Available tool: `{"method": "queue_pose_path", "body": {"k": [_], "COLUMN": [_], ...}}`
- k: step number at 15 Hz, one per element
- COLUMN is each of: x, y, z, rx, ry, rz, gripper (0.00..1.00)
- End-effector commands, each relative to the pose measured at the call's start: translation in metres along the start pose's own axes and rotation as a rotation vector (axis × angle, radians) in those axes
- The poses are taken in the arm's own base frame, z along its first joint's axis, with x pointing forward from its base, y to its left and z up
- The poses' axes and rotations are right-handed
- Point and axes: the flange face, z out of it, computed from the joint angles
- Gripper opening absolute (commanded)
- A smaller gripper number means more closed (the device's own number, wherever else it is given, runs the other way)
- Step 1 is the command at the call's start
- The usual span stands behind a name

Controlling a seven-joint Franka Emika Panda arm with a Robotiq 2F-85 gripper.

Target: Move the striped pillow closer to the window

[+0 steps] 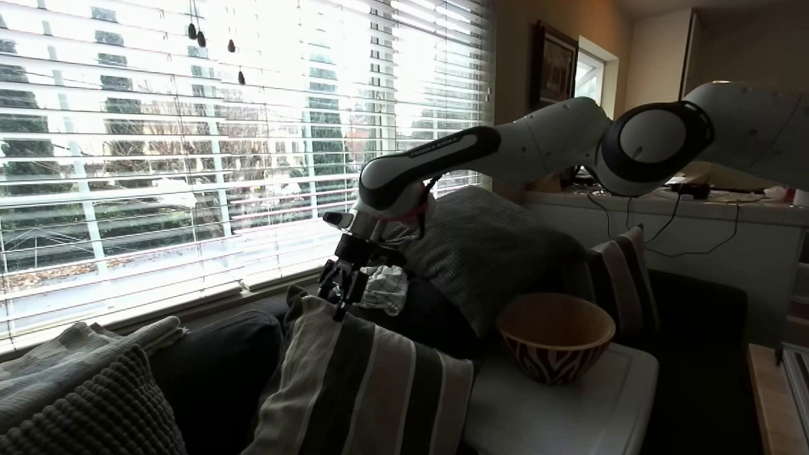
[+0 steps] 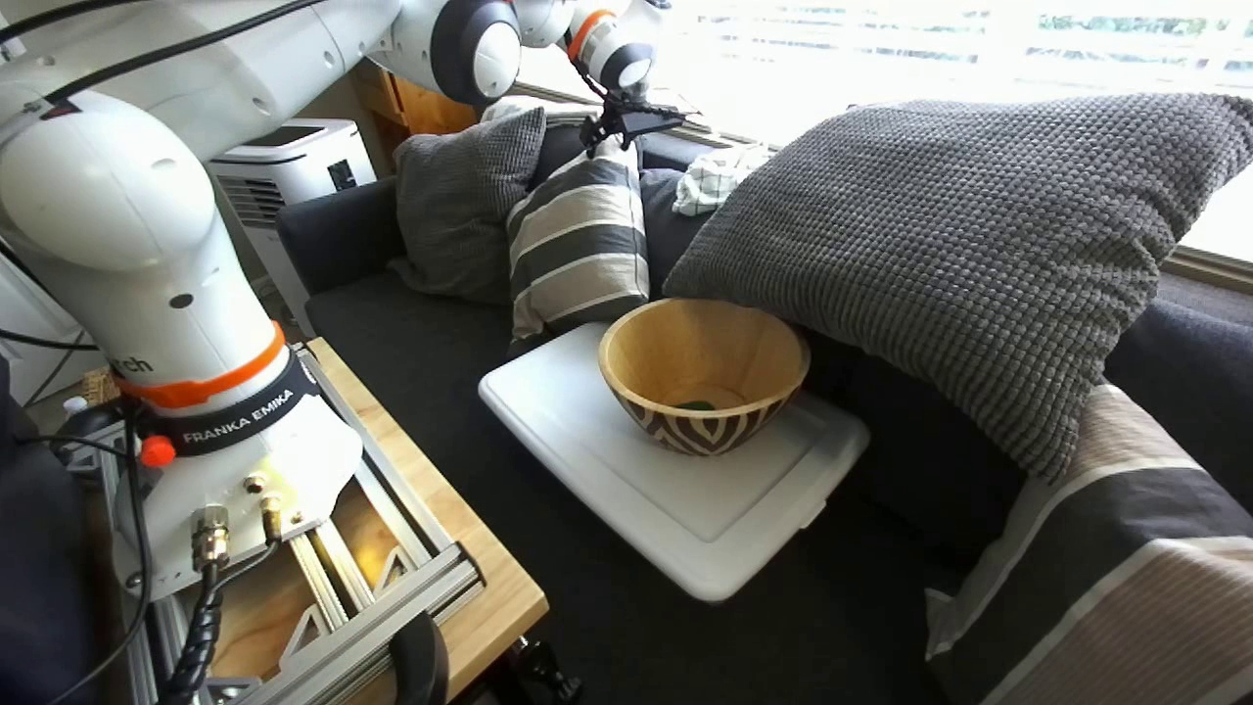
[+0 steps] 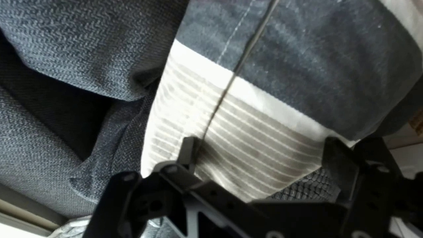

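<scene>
The striped pillow [image 1: 379, 385], with broad dark grey and beige stripes, leans on the couch below the window [image 1: 253, 145]. It also shows in an exterior view [image 2: 582, 245] between a grey pillow and a white lid. My gripper [image 1: 335, 303] is at its upper corner, pointing down; it also shows in an exterior view [image 2: 609, 142]. In the wrist view, the open fingers [image 3: 264, 153] stand wide apart with the corner of the striped pillow [image 3: 251, 122] between them. The left fingertip overlaps the cloth; whether it presses on it I cannot tell.
A wooden bowl [image 2: 705, 362] stands on a white lid [image 2: 626, 490] beside the pillow. A large grey textured pillow [image 2: 940, 225] leans near the window. Another striped pillow [image 2: 1106, 548] lies beneath it. A checked cloth [image 1: 382, 289] lies behind the gripper. A grey ribbed cushion [image 1: 95, 404] is at the left.
</scene>
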Motion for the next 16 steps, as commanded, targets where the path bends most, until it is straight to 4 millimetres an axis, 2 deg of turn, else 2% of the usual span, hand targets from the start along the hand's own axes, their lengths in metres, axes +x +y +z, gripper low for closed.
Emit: {"method": "queue_pose_path", "body": {"k": [1, 3, 5, 9, 10, 13, 16], "x": [-0.003, -0.002, 0.0, 0.006, 0.009, 0.021, 0.044], "y": [-0.003, -0.009, -0.012, -0.011, -0.01, -0.004, -0.001], "z": [0.014, 0.017, 0.015, 0.002, -0.005, -0.028, -0.068], "rx": [0.07, 0.124, 0.155, 0.162, 0.15, 0.106, 0.045], "ry": [-0.016, -0.025, -0.039, -0.026, -0.021, -0.009, -0.01], "rz": [0.011, 0.012, 0.017, 0.024, 0.024, 0.015, -0.019], "gripper": [0.66, 0.48, 0.35, 0.05, 0.01, 0.0, 0.01]}}
